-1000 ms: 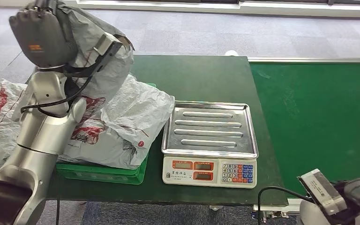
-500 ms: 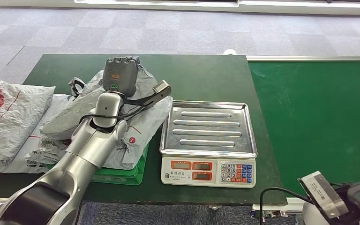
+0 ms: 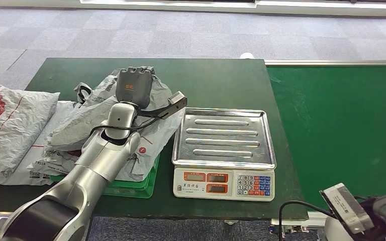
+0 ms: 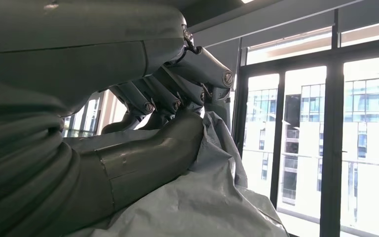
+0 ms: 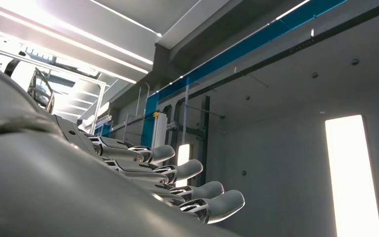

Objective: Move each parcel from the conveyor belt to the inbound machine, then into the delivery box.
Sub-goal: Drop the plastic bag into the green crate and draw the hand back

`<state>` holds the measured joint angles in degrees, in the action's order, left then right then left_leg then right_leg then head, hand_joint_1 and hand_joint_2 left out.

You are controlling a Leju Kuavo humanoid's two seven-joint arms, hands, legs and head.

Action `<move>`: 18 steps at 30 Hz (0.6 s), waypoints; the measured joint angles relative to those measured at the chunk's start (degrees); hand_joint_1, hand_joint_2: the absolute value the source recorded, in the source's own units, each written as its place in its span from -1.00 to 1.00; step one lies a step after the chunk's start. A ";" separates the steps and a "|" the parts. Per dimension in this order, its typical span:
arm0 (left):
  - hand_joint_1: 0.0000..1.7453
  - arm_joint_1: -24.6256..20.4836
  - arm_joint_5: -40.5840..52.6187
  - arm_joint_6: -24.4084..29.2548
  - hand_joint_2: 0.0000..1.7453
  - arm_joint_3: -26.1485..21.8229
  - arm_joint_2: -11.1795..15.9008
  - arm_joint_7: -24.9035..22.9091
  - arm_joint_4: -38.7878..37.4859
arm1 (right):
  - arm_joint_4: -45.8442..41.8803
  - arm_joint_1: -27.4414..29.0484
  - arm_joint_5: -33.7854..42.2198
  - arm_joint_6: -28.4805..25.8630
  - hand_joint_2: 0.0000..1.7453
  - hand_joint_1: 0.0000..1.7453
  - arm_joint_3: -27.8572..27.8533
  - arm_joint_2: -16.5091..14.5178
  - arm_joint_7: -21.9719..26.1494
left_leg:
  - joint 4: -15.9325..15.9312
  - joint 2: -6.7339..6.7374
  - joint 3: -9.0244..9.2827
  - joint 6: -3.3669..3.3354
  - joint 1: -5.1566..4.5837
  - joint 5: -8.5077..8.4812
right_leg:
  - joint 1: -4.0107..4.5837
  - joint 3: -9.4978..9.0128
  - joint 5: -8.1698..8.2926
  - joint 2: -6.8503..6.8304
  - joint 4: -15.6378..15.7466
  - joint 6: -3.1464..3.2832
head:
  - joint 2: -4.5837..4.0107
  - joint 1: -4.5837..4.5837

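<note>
A grey plastic parcel (image 3: 88,113) lies on top of a pile of parcels in the green delivery box (image 3: 130,185), left of the scale. My left hand (image 3: 133,86) sits on its far end. In the left wrist view the thumb and fingers (image 4: 177,98) pinch the grey parcel's film (image 4: 202,197). The inbound machine, a scale with a steel tray (image 3: 223,136), stands bare at the table's middle. The green conveyor belt (image 3: 342,125) on the right carries no parcel. My right hand (image 5: 177,182) has its fingers stretched out and apart, holding nothing; its forearm (image 3: 367,213) is low at the bottom right.
White parcels with red print (image 3: 10,125) lie on the dark green table (image 3: 216,80) left of the box. Another white parcel (image 3: 146,145) lies under the grey one, against the scale's left side. Grey carpet floor lies beyond the table.
My left arm has come down from high up with the grey parcel and laid it on the pile in the box; in the last half second it barely shifted. The right arm stayed still.
</note>
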<state>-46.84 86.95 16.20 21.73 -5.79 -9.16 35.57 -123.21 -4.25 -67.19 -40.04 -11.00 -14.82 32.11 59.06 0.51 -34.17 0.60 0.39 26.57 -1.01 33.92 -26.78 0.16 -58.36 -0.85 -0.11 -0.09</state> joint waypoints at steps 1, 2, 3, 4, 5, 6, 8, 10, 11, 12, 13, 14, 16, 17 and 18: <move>1.00 0.00 0.00 0.00 1.00 0.00 -0.03 -0.01 -0.04 | 0.00 0.00 0.00 0.00 -1.00 -1.00 -0.01 0.00 0.00 | 0.00 0.00 0.00 0.00 0.00 0.00 | 0.00 0.00 0.00 0.00 0.00 0.00 | 0.00 0.00; 1.00 0.00 0.00 0.00 1.00 0.00 -0.06 -0.01 -0.08 | 0.00 0.00 0.00 0.00 -1.00 -1.00 -0.01 0.00 0.00 | 0.00 0.00 0.00 0.00 0.00 0.00 | 0.00 0.00 0.00 0.00 0.00 0.00 | 0.00 0.00; 1.00 0.00 0.00 0.01 1.00 0.00 -0.08 -0.01 -0.12 | 0.00 0.00 0.00 0.00 -1.00 -1.00 -0.02 0.00 0.00 | 0.00 0.00 0.00 0.00 0.00 0.00 | 0.01 0.00 0.00 0.00 0.00 0.00 | 0.00 0.00; 1.00 0.01 0.00 -0.07 1.00 0.00 -0.09 0.02 -0.16 | 0.00 0.00 0.00 0.00 -1.00 -1.00 -0.02 0.00 0.00 | 0.00 0.00 0.00 0.00 0.00 0.00 | 0.01 0.00 0.00 0.00 0.00 0.00 | 0.00 0.00; 1.00 0.01 0.00 -0.47 1.00 0.00 -0.14 0.14 -0.21 | 0.00 0.00 0.00 0.00 -1.00 -1.00 -0.02 0.00 0.00 | 0.00 0.00 0.00 0.00 0.00 0.00 | 0.01 0.00 0.00 0.00 0.00 0.00 | 0.00 0.00; 1.00 0.01 0.00 -1.39 1.00 0.00 -0.23 0.53 -0.29 | 0.00 0.00 0.00 0.00 -1.00 -1.00 -0.02 0.00 0.01 | 0.00 0.00 0.00 0.00 0.00 0.00 | 0.01 0.00 0.00 0.00 0.00 0.00 | 0.00 0.00; 1.00 0.18 -0.05 -5.11 1.00 0.00 -0.70 2.35 -0.68 | 0.02 -0.02 -0.01 0.01 -1.00 -1.00 -0.02 0.00 0.11 | 0.00 -0.01 0.00 0.00 0.00 0.00 | 0.01 -0.02 0.00 -0.02 0.00 0.00 | 0.00 0.00; 1.00 0.74 -0.35 -9.60 1.00 0.00 -1.47 5.59 -1.44 | 0.09 -0.05 -0.01 0.02 -1.00 -1.00 -0.02 0.00 0.39 | 0.00 -0.04 -0.02 0.00 0.00 0.00 | 0.00 -0.03 -0.01 -0.04 0.00 0.00 | 0.00 0.00; 1.00 1.18 -0.58 -11.23 1.00 0.01 -1.89 7.39 -1.91 | 0.17 -0.06 0.00 0.02 -1.00 -1.00 -0.02 0.00 0.58 | 0.00 -0.05 -0.02 -0.01 0.00 0.01 | 0.00 -0.04 -0.01 -0.05 0.00 0.00 | 0.00 0.00; 1.00 1.66 -0.83 -12.42 1.00 0.03 -2.30 9.04 -2.39 | 0.26 -0.07 0.03 0.03 -1.00 -1.00 -0.02 0.00 0.76 | 0.00 -0.05 -0.03 -0.01 0.00 0.01 | -0.01 -0.03 0.00 -0.04 0.00 0.00 | 0.00 0.00; 1.00 2.13 -1.16 -13.20 1.00 0.06 -2.67 10.54 -2.91 | 0.37 -0.08 0.10 0.03 -1.00 -1.00 -0.02 0.00 0.92 | 0.00 -0.06 -0.03 -0.01 0.00 0.01 | -0.01 -0.03 0.00 -0.04 0.00 0.00 | 0.00 0.00; 1.00 2.54 -1.61 -13.89 1.00 0.10 -2.99 11.95 -3.39 | 0.49 -0.09 0.24 0.04 -1.00 -1.00 -0.02 0.00 1.08 | 0.00 -0.06 -0.03 -0.02 0.00 0.01 | -0.02 -0.03 0.00 -0.04 0.00 0.00 | 0.00 0.00; 1.00 3.22 -2.84 -15.48 1.00 0.21 -3.55 14.91 -4.31 | 0.68 -0.10 0.62 0.04 -1.00 -1.00 -0.03 0.00 1.49 | 0.00 -0.06 -0.03 -0.02 0.00 0.01 | -0.02 -0.03 -0.01 -0.05 0.00 -0.01 | 0.00 0.00; 1.00 3.52 -3.56 -16.67 1.00 0.33 -3.78 16.59 -4.73 | 0.77 -0.11 0.81 0.04 -1.00 -1.00 -0.04 0.00 1.67 | 0.00 -0.06 -0.03 -0.02 0.00 0.02 | -0.02 -0.03 -0.01 -0.06 0.01 -0.01 | 0.00 0.00; 1.00 3.79 -4.28 -18.26 1.00 0.52 -4.02 18.43 -5.20 | 0.86 -0.11 0.93 0.04 -1.00 -1.00 -0.04 0.00 1.76 | 0.00 -0.06 -0.03 -0.02 0.00 0.02 | -0.02 -0.04 -0.01 -0.07 0.01 -0.01 | 0.00 0.00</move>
<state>-43.05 82.67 -2.07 22.24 -9.81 9.27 30.37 -122.34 -4.37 -66.26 -40.00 -11.04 -14.82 33.87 59.06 0.45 -34.19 0.58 0.38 26.59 -1.03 33.89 -26.79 0.09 -58.35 -0.86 -0.11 -0.09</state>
